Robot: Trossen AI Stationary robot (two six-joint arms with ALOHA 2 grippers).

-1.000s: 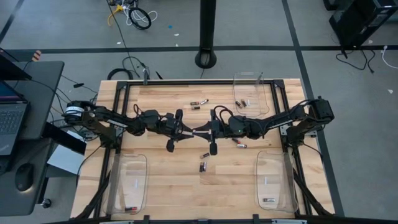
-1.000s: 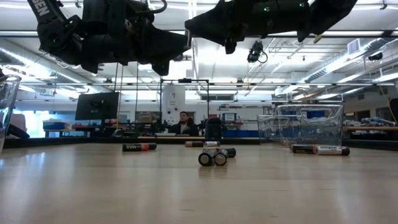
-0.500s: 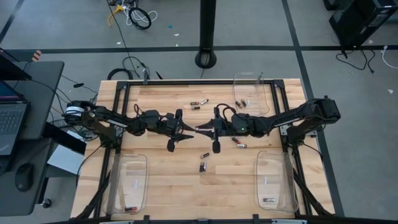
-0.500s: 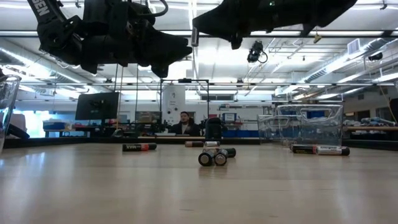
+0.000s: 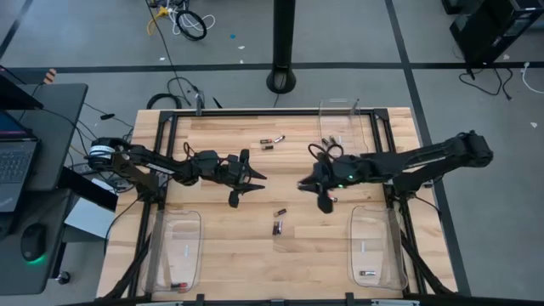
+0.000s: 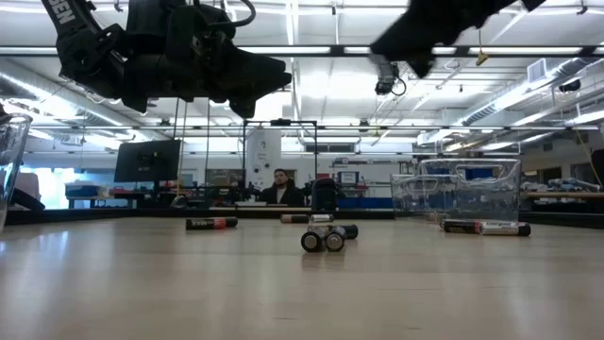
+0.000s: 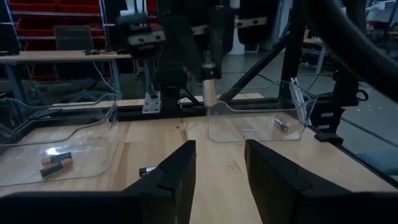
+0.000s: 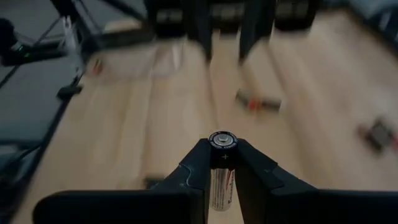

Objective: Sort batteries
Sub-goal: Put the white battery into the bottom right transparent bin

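Small cylindrical batteries lie loose on the wooden table: three at the far middle (image 5: pixel 272 141) and two near the centre (image 5: pixel 278 219), also in the low view (image 6: pixel 322 238). My right gripper (image 5: pixel 303 183) hangs over the table right of centre, shut on a silvery battery (image 8: pixel 222 171). My left gripper (image 5: pixel 257 176) hovers left of centre, open with nothing between its fingers (image 7: pixel 221 168), pointing at the right gripper across a gap. My right gripper pinches the battery's sides (image 8: pixel 222 163) between its two fingers. The battery stands across the fingers, its plus end (image 8: pixel 222 140) up. The fingers slant down toward the table's left side, and the battery is clear of the table.
Clear plastic trays stand at the far right (image 5: pixel 344 127), near right (image 5: pixel 376 246) and near left (image 5: pixel 174 251), each with a battery or two inside. A black frame runs along the table's edges. A person sits at a desk far beyond the table (image 6: pixel 279 189).
My right gripper has drawn back from my left gripper toward the table's right edge, tipping its fingers downward. The battery that was between the two grippers at the table's centre has gone with it.
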